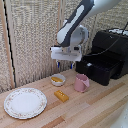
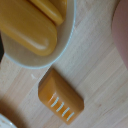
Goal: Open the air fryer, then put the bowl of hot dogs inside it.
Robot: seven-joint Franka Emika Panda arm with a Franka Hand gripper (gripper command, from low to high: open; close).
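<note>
My claw (image 1: 65,64) hangs in the air above the table (image 1: 100,107), over the spot between the bowl (image 1: 58,79) and the pink mug (image 1: 81,82). It holds nothing, and its two dark tips point down with a wide gap between them, so I read it as spread wide open, not pinching. The bowl sits on the table below and toward the exterior view's left of my claw, with the hot dogs (image 1: 57,79) lying inside it. In the wrist view the bowl (image 2: 60,47) shows its pale rim, and two hot dogs (image 2: 27,27) rest side by side within. Just beside the bowl, apart from it, lies an orange block (image 2: 60,96) with pale stripes on one end. In the exterior view that block (image 1: 61,95) is in front of the bowl and near the mug. The air fryer (image 1: 107,60) stands at the exterior view's right, its drawer (image 1: 97,70) pulled out toward the mug. I cannot make out the handle. A big patterned plate (image 1: 25,103) lies at the exterior view's left, well apart from everything else.
</note>
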